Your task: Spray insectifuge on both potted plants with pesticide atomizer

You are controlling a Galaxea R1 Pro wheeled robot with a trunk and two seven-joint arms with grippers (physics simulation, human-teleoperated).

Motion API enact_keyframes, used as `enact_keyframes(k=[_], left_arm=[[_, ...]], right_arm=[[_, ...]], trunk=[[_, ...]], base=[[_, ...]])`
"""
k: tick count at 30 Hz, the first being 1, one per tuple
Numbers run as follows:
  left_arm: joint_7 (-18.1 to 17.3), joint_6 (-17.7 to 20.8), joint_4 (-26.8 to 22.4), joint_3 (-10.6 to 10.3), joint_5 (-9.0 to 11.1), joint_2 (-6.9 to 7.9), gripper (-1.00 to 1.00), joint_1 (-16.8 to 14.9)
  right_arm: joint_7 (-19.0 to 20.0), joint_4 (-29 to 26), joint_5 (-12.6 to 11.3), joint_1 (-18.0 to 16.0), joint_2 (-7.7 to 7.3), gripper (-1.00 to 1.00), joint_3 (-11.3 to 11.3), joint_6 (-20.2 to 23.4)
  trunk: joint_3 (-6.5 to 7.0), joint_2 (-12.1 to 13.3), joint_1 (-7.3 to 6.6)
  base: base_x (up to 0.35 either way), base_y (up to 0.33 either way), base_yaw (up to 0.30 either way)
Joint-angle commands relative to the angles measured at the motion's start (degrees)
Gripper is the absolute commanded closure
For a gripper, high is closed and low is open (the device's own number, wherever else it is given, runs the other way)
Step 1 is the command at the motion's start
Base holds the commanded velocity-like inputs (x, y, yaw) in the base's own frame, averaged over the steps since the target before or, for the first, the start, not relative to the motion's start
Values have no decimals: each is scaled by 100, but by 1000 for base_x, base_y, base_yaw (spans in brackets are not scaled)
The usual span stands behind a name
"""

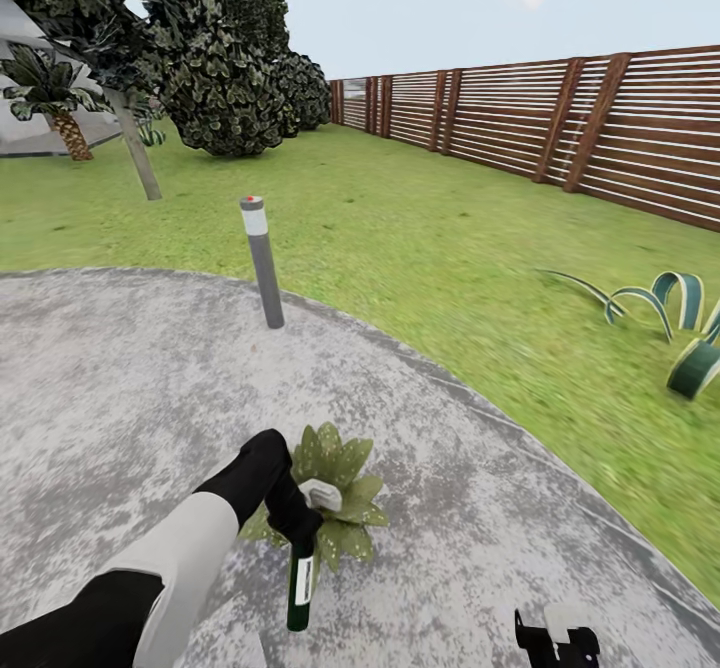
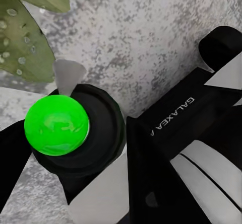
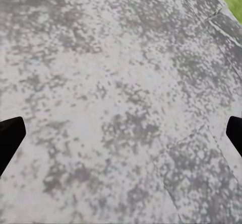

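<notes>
- Right gripper (image 1: 556,638) sits low over the grey paving (image 1: 110,378), fingers spread wide and empty in its wrist view.
- Left gripper (image 1: 297,525) clamps the pesticide atomizer (image 1: 300,578), held upright just beside one potted plant (image 1: 335,463).
- Pickup looks done; spraying has begun, and a second plant remains.
- Beyond: bollard light (image 1: 262,260), lawn (image 1: 420,238), fence (image 1: 560,128).

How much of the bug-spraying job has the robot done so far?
Done: the left gripper has picked up the slim white-and-green spray bottle. In hand: it holds the bottle beside one small speckled green rosette plant on the grey mottled paving. A short pale spray is visible. Left: covering this plant, then a second one.
</notes>
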Motion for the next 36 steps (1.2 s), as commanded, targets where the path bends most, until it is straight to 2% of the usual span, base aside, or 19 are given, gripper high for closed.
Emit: enact_keyframes(k=[1, 8, 12, 18, 22, 28, 36], left_arm=[[-59, 44, -10, -2, -56, -3, 100, -6], [-58, 44, -28, 9, -58, -55, 100, -9], [-72, 51, -36, 23, -11, -206, 100, -74], [-114, 58, -241, 29, 40, -210, 100, -91], [-104, 46, -190, 28, -14, -192, 100, 33], [-103, 44, -174, 20, -29, -185, 100, 55], [-111, 53, -257, 29, 45, -210, 100, -248]], right_arm=[[-19, 6, 61, -4, 1, -100, -44, -17], [-19, 6, 61, -4, 1, -100, -44, -17], [-19, 6, 62, -4, 1, -100, -44, -17], [-19, 6, 62, -4, -5, -100, -44, -17], [-19, 6, 61, -4, -8, -100, -44, -17], [-19, 6, 61, -4, -8, -100, -44, -17], [-19, 6, 61, -4, -8, -100, -44, -17]], trunk=[[-5, -2, 0], [-5, -2, 0], [-5, -2, 0], [-5, -2, 0], [-5, -2, 0], [-5, -2, 0], [-5, -2, 0]], base=[[196, 0, 11], [96, 0, 2], [1, 0, 0], [0, 0, 0], [0, 0, 0], [-129, 0, 0], [58, 0, 0]])
